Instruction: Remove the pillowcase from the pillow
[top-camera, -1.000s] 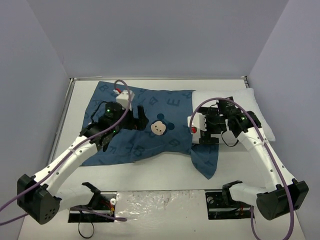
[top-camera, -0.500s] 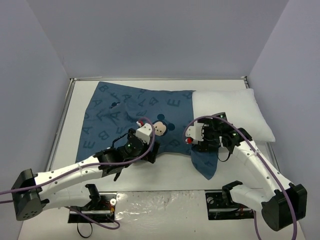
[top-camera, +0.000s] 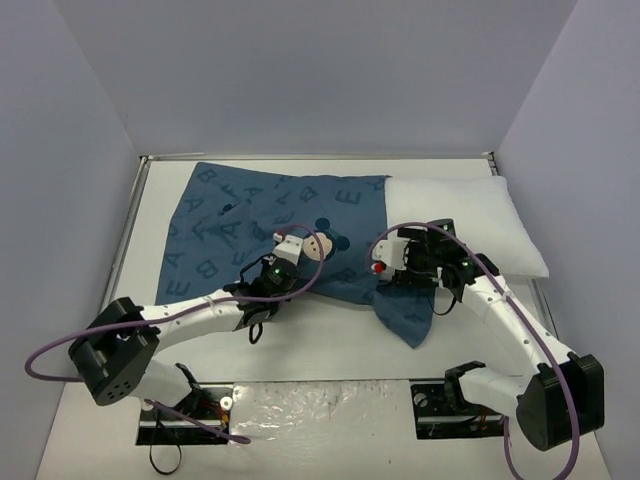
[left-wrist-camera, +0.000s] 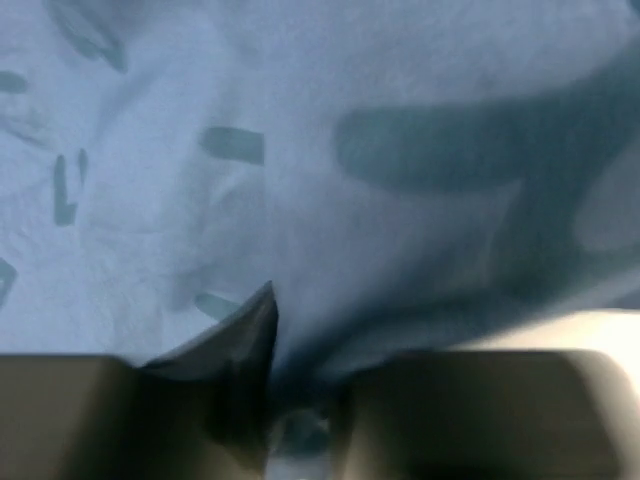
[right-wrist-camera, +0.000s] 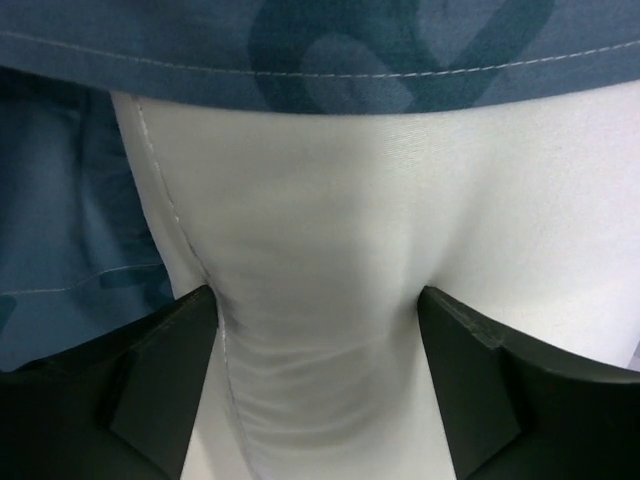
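The dark-blue pillowcase (top-camera: 240, 225) lies spread over the left and middle of the table, with a mouse face (top-camera: 320, 247) near its middle. The white pillow (top-camera: 465, 215) sticks out of its right end. My left gripper (top-camera: 283, 268) sits low at the pillowcase's near edge. In the left wrist view blue cloth (left-wrist-camera: 350, 150) bunches down between the nearly closed fingers (left-wrist-camera: 230, 360). My right gripper (top-camera: 392, 272) is at the pillow's near left corner. In the right wrist view its fingers (right-wrist-camera: 170, 360) press into the creased white pillow (right-wrist-camera: 320, 200), just below the pillowcase hem (right-wrist-camera: 380, 60).
A loose flap of the pillowcase (top-camera: 408, 322) trails toward the near edge under the right arm. Grey walls close in the white table (top-camera: 330, 340) on three sides, with a rail (top-camera: 320, 157) along the back. Both arm bases stand at the near edge.
My left arm came down to the pillowcase's near edge and closed on the cloth. My right gripper shifted slightly nearer and narrowed onto the pillow.
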